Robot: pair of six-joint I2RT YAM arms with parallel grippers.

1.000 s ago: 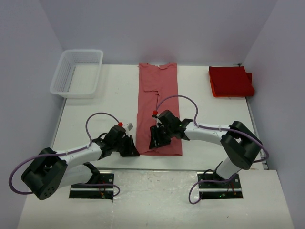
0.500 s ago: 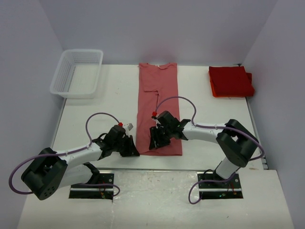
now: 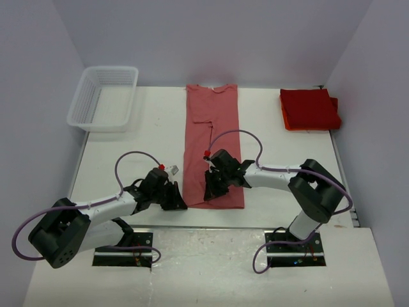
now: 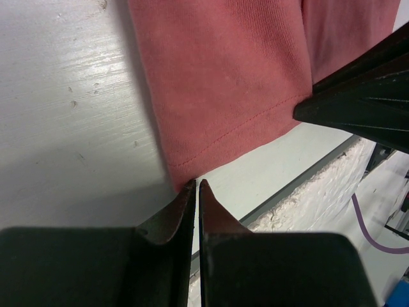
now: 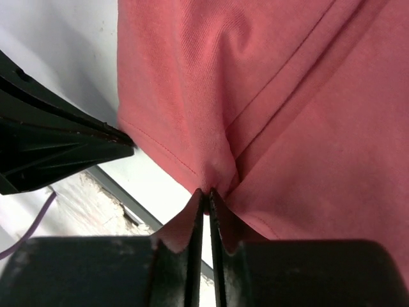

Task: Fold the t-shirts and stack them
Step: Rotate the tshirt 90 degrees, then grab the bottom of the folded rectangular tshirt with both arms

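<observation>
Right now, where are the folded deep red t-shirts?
Top view: the folded deep red t-shirts lie at the far right corner of the table, right of the salmon-red shirt.

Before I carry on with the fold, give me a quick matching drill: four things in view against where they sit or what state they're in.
Things:
1. salmon t-shirt
2. folded red t-shirts
3. white mesh basket
4. right gripper

Places or states:
a. far left corner of the table
b. far right corner of the table
c. laid out long down the middle of the table
d. closed on a pinch of cloth at the near hem

Pairs: 1-c, 2-b, 3-a, 4-d
</observation>
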